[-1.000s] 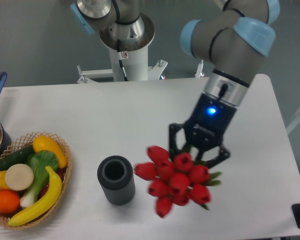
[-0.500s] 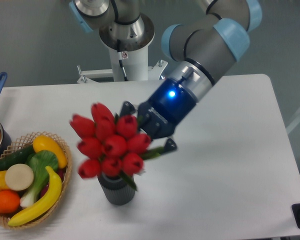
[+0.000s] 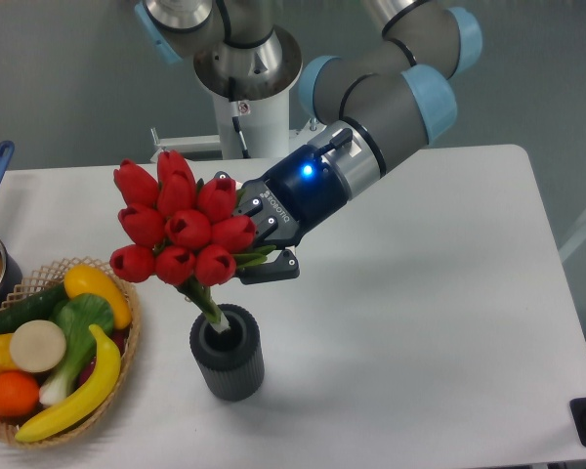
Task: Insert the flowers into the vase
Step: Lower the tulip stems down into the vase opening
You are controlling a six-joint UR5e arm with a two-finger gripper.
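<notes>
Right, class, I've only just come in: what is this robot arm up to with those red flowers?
The arm's gripper is shut on the flowers, a bunch of red tulips, gripping them just below the blooms. It holds them tilted above the dark ribbed vase, and the lower end of the stems already reaches into the vase's mouth. The blooms are well above the rim, so the bunch is not fully seated. A wicker basket of fruit and vegetables sits to the vase's left, untouched.

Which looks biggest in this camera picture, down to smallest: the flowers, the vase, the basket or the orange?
1. Basket, cut by the left edge, and flowers: too alike to rank; flowers are raised nearer the camera.
2. Vase.
3. Orange.
</notes>
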